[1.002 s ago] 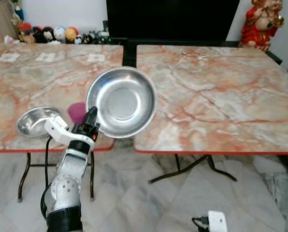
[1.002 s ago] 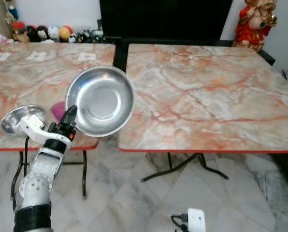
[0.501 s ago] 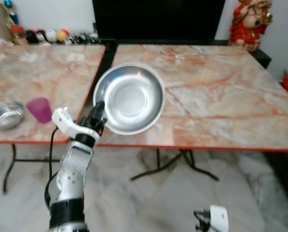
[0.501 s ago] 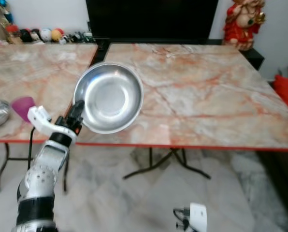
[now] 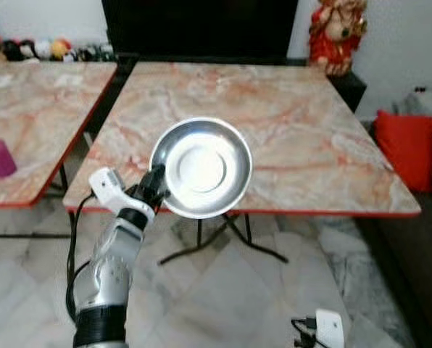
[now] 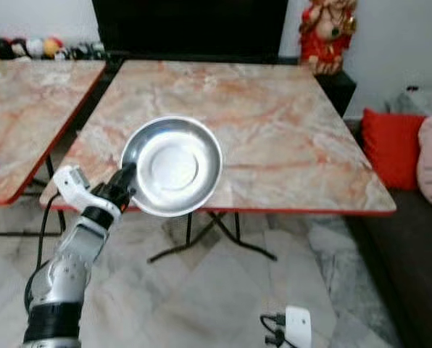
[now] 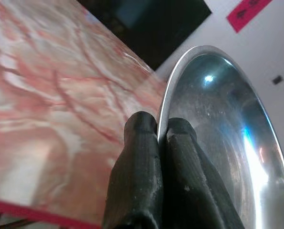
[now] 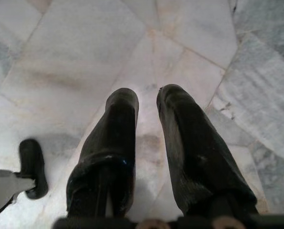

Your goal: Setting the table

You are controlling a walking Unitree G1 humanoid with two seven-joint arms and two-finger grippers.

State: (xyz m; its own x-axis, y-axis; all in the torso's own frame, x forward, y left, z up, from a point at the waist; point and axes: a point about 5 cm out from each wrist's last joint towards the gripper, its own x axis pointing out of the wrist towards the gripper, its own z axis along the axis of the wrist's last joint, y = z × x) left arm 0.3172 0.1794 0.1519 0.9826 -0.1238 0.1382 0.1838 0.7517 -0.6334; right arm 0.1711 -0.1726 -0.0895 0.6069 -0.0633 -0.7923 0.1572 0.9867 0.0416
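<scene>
Left gripper [image 7: 162, 128] jaws clamped on steel bowl [image 5: 201, 167] rim

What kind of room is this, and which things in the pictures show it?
Probably a living or dining room in a home: two marble-pattern folding tables on a tiled floor, red cushions on a sofa, and a red figurine. The left claw holds a steel bowl.

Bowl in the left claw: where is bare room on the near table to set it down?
The near table is bare from its red front edge to the dark cabinet behind. The bowl, pinched by the left claw, hangs over the front edge. Nothing crowds it.
</scene>
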